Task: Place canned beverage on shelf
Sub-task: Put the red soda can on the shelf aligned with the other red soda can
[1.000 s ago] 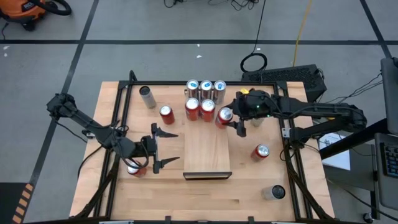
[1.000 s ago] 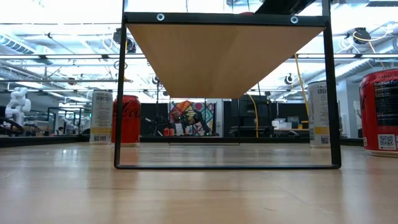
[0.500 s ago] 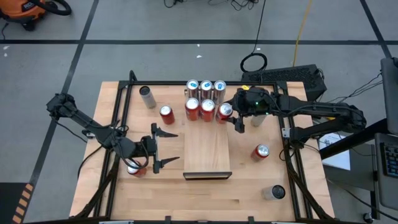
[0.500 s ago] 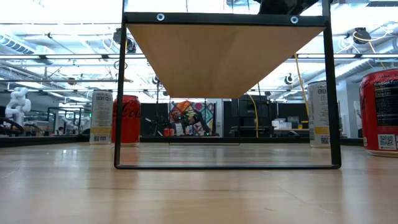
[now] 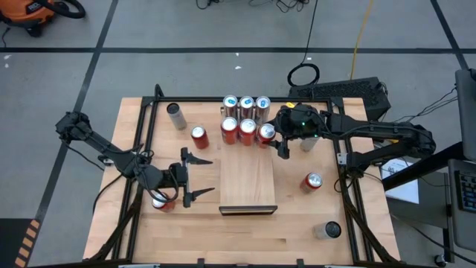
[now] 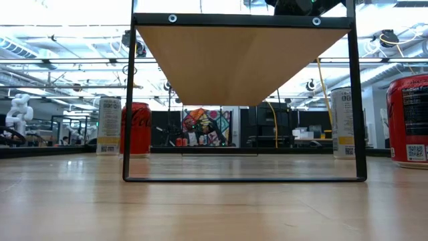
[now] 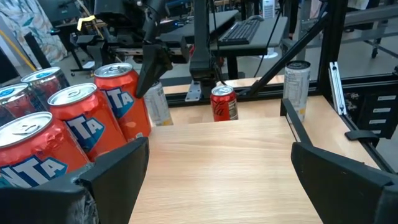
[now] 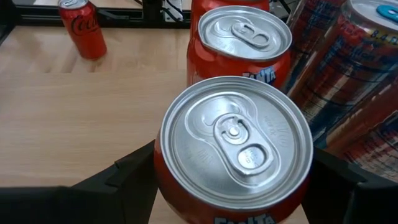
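The shelf (image 5: 248, 182) is a pale wood panel on a black frame at mid-table. On its far end stand three silver-topped cans (image 5: 246, 103) and two red cans (image 5: 239, 129). Beside them is a third red can (image 5: 266, 132), which my right gripper (image 5: 274, 138) is part open around. In the right wrist view this can (image 8: 235, 140) fills the space between the fingers. My left gripper (image 5: 195, 177) hangs open left of the shelf, above a red can (image 5: 159, 202), with nothing between its fingers (image 7: 124, 168). My right gripper has its fingers around the red can at two opposite sides of its wall (image 8: 163, 186), just under the top rim. The fingers (image 8: 134, 171) come from the table's right side, slanting down. The can stands upright next to a red can (image 8: 239, 46); its base is hidden.
On the tabletop stand a grey can (image 5: 175, 116) and a red can (image 5: 199, 137) at far left, a red can (image 5: 312, 182) right of the shelf and a grey can (image 5: 328, 230) near right. The low view shows the shelf's underside (image 6: 241, 57) and its black legs (image 6: 127, 100).
My right gripper has moved the red can a little toward the table's far-left, up beside the two red cans on the shelf. The can leaned before and now stands straighter.
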### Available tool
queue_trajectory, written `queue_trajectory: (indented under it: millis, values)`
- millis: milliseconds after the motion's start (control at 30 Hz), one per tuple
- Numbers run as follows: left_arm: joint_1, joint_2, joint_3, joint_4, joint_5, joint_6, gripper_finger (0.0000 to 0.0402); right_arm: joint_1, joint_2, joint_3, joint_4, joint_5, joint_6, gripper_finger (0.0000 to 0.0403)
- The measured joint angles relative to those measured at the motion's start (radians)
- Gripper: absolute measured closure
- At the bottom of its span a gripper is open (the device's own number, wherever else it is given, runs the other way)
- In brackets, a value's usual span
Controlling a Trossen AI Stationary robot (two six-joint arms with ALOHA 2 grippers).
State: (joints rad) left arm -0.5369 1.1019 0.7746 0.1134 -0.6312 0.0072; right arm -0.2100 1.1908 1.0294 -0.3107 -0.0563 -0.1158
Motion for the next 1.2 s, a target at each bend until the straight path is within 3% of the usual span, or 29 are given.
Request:
queue_trajectory:
  millis: [367, 667, 1200]
  values:
    - [0.000, 0.000, 0.000, 0.000, 0.000, -0.001, 0.0008, 0.000, -0.002, 0.000, 0.005, 0.000, -0.003, 0.0113]
    - [0.000, 0.000, 0.000, 0.000, 0.000, -0.003, 0.0008, 0.000, -0.003, 0.000, 0.028, 0.006, -0.004, 0.0068]
    - [0.000, 0.000, 0.000, 0.001, 0.029, -0.009, 0.0008, 0.000, -0.054, 0.000, 0.060, 0.007, 0.004, 0.0062]
